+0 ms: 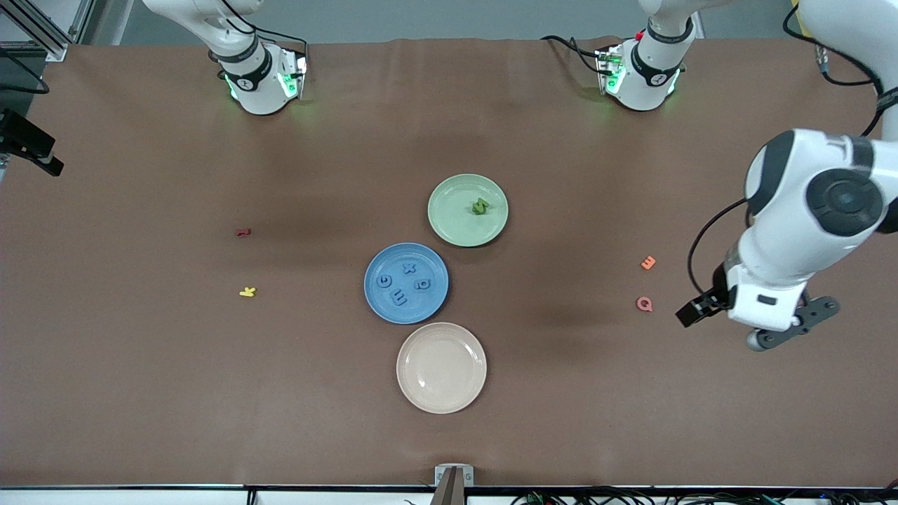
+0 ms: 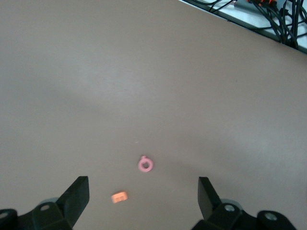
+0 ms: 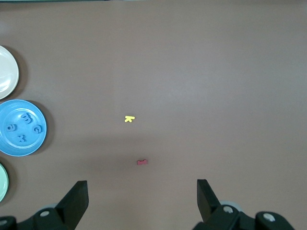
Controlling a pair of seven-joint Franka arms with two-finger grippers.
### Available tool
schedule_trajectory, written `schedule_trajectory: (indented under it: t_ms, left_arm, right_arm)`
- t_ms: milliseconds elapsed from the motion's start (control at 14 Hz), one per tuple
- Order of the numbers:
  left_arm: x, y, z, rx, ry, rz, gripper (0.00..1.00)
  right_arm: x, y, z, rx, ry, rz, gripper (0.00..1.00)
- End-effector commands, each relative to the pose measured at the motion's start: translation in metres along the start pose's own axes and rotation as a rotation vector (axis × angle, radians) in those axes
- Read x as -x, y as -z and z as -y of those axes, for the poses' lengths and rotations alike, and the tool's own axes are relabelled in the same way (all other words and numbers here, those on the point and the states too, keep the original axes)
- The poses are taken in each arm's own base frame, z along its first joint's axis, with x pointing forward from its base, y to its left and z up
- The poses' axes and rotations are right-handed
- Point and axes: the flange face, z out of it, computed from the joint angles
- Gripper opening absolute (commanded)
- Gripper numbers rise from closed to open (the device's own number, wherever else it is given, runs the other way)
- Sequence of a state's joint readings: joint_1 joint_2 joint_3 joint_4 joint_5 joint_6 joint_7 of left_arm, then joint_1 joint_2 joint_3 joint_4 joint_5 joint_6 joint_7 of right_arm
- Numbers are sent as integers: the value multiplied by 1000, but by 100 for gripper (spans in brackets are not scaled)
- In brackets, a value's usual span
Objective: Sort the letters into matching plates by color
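The left hand hangs wide open and empty over the pink letter and orange letter; the right hand, equally spread and empty, is over the yellow letter and red letter. Sorting looks finished — four blue letters lie in the blue plate, a clump of green letters, uncountable, in the green plate. No next pick seems called for — one cream plate stays bare.

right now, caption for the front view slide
Blue plate holds four blue letters, green plate a green pile; cream plate bare.
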State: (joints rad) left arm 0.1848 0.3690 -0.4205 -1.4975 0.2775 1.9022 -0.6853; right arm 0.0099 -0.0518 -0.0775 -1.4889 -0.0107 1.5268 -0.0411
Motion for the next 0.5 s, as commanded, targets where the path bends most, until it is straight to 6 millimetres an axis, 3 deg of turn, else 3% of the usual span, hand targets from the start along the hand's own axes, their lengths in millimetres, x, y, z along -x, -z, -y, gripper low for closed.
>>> schedule_trajectory:
  t_ms: [0,214,428]
  left_arm:
    - [5,45,40,6,-79,27,100]
    - [13,83,76,45,-140,81,100]
    - [35,103,104,24,-274,143,100]
  right_arm:
    - [-3,5,-4,-17,2,-11,100]
    - [-4,5,-3,-15,3,-11,100]
    - [-4,5,-4,-12,3,-11,100]
